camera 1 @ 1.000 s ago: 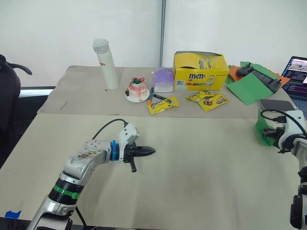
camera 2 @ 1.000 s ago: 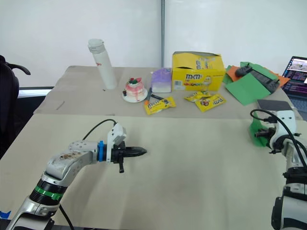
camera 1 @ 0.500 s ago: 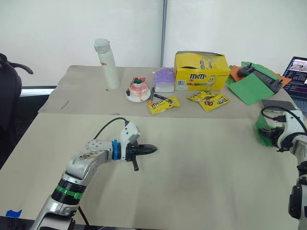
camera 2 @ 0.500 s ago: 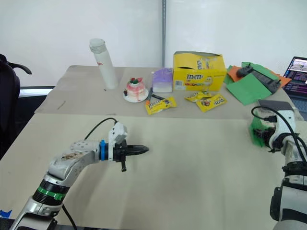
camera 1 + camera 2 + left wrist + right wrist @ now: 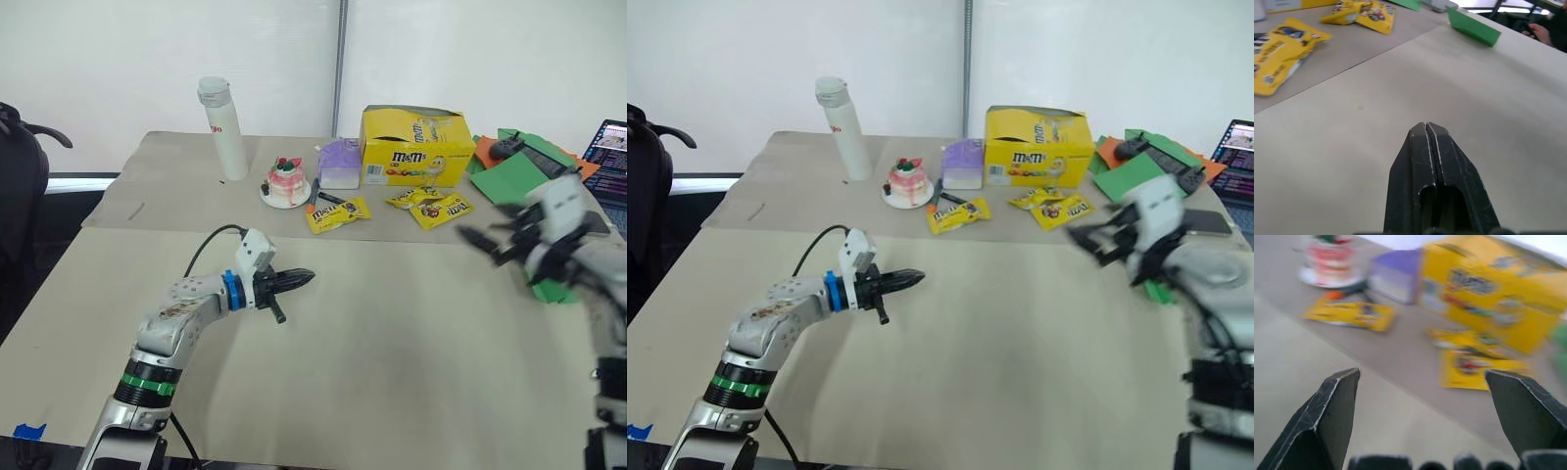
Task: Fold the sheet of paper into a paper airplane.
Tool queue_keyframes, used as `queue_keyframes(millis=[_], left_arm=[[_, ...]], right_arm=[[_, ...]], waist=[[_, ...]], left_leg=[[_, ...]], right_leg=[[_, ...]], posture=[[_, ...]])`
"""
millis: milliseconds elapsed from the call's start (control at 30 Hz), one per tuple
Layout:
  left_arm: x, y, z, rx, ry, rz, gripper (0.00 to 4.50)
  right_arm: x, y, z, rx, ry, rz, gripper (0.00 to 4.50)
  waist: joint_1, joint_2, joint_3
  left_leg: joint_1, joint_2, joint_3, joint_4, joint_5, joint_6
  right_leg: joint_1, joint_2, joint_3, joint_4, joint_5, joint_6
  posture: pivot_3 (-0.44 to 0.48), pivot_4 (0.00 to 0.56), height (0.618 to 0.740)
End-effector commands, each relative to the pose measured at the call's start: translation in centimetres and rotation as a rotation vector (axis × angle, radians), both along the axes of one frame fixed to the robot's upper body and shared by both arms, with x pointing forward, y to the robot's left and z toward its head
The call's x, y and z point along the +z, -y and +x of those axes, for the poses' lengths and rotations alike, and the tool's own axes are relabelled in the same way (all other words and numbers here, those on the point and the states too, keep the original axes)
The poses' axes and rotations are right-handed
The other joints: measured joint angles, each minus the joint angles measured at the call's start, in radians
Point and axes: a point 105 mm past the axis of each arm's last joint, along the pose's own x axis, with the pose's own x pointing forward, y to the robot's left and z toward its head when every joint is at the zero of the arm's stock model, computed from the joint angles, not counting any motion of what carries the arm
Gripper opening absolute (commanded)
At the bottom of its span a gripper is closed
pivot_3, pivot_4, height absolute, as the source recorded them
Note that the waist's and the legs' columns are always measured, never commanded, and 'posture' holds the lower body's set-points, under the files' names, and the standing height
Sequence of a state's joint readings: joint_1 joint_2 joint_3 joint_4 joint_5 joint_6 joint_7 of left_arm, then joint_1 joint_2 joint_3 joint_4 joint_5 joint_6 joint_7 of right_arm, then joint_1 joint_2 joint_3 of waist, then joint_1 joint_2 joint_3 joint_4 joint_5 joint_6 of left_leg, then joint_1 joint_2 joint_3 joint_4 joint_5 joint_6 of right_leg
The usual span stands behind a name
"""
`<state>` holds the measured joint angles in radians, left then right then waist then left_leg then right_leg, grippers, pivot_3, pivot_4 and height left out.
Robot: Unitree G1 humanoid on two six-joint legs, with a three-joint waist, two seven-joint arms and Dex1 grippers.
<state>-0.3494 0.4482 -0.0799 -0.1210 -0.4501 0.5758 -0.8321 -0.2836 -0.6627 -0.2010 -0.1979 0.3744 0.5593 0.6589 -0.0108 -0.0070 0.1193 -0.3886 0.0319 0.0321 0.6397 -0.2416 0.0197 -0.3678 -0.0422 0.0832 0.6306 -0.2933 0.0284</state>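
Left gripper [image 5: 306,277]: held just above the tabletop [image 5: 392,343], its 2 black fingers pressed together on nothing
Right gripper [image 5: 1430,401]: fingers spread wide, nothing between them, pointed toward the yellow candy box [image 5: 1493,289] and 2 candy packets [image 5: 429,206]
Sheet of paper [image 5: 1472,29]: seen folded and lying at the tabletop's right edge, beside the right arm

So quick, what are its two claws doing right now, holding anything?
Left gripper: closed, holding nothing, above the table.
Right gripper: wide open, holding nothing.
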Motion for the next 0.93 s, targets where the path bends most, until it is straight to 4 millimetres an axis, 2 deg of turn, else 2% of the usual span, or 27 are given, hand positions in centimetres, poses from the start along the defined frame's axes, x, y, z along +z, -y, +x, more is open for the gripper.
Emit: queue_keyframes(millis=[33, 100, 200, 433, 500, 567, 600, 633, 700, 933], left_arm=[[0.6, -0.8, -0.2, 0.065, 0.084, 0.028, 0.00], [-0.3, -1.3, -0.5, 0.099, 0.088, 0.054, 0.00], [-1.1, -1.9, -0.9, 0.148, 0.069, 0.060, 0.00], [-2.2, -2.8, -1.3, 0.213, 0.047, 0.062, 0.00], [-2.3, -2.9, -1.4, 0.224, 0.046, 0.062, 0.00], [-2.3, -3.2, -1.4, 0.240, 0.046, 0.060, 0.00], [-2.4, -3.3, -1.4, 0.250, 0.046, 0.058, 0.00], [-2.5, -3.4, -1.4, 0.261, 0.047, 0.062, 0.00], [-2.8, -3.6, -1.4, 0.274, 0.049, 0.068, 0.00], [-3.6, -4.0, -1.5, 0.305, 0.029, 0.055, 0.00]], right_arm=[[-0.1, -2.8, -1.2, 0.037, 0.048, 0.003, 4.45], [-1.8, -3.7, -1.7, 0.042, 0.034, -0.010, 4.45], [-3.8, -4.2, -1.9, 0.021, -0.002, -0.004, 4.45], [-6.4, -4.9, -1.9, 0.006, -0.052, -0.010, 4.45], [-6.7, -5.2, -1.9, 0.011, -0.055, -0.019, 4.45], [-6.6, -5.6, -1.9, 0.030, -0.041, -0.024, 4.45], [-6.5, -5.8, -2.0, 0.043, -0.038, -0.019, 4.45], [-6.5, -5.8, -2.0, 0.045, -0.037, -0.021, 4.45], [-6.7, -5.8, -1.9, 0.044, -0.039, -0.020, 4.45], [-6.6, -5.9, -1.8, 0.046, -0.032, -0.006, 4.45]], waist=[[0.003, 0.000, 0.000], [0.004, 0.000, 0.000], [0.003, -0.001, 0.000], [-0.003, -0.001, 0.000], [0.002, -0.003, 0.000], [0.016, -0.013, -0.001], [0.011, -0.011, -0.002], [0.002, -0.011, -0.004], [-0.008, -0.014, -0.004], [-0.003, -0.014, -0.005]], left_leg=[[0.000, -0.001, 0.000, 0.000, 0.000, 0.000], [0.000, -0.002, 0.000, 0.001, 0.000, 0.000], [0.001, -0.002, 0.001, 0.001, 0.000, 0.000], [0.001, -0.001, 0.001, 0.001, 0.000, 0.000], [0.002, 0.000, 0.001, 0.001, 0.000, 0.000], [0.010, 0.016, 0.041, -0.001, -0.002, -0.004], [0.012, 0.017, 0.057, -0.004, -0.004, -0.005], [0.006, 0.015, 0.054, -0.007, -0.004, -0.004], [0.015, 0.014, 0.050, -0.006, -0.004, -0.004], [0.014, 0.014, 0.049, -0.006, -0.004, -0.004]], right_leg=[[0.000, -0.001, 0.000, 0.000, 0.000, 0.000], [0.000, -0.002, 0.000, 0.000, 0.001, 0.001], [0.001, -0.002, 0.000, -0.001, 0.001, 0.001], [0.000, -0.001, 0.000, 0.000, 0.001, 0.001], [-0.001, 0.000, 0.000, 0.000, 0.001, 0.001], [-0.027, -0.002, 0.016, 0.012, 0.003, -0.003], [-0.026, -0.002, 0.020, 0.014, 0.005, -0.005], [-0.021, -0.001, 0.020, 0.009, 0.006, -0.004], [-0.019, 0.002, 0.017, 0.010, 0.006, -0.003], [-0.019, 0.001, 0.015, 0.010, 0.006, -0.003]], posture=[[0.000, 0.150, 0.740], [0.000, 0.150, 0.740], [0.000, 0.150, 0.740], [0.000, 0.150, 0.740], [0.000, 0.150, 0.737], [0.000, 0.150, 0.736], [0.000, 0.150, 0.736], [0.000, 0.150, 0.736], [0.000, 0.150, 0.736], [0.000, 0.150, 0.736]])
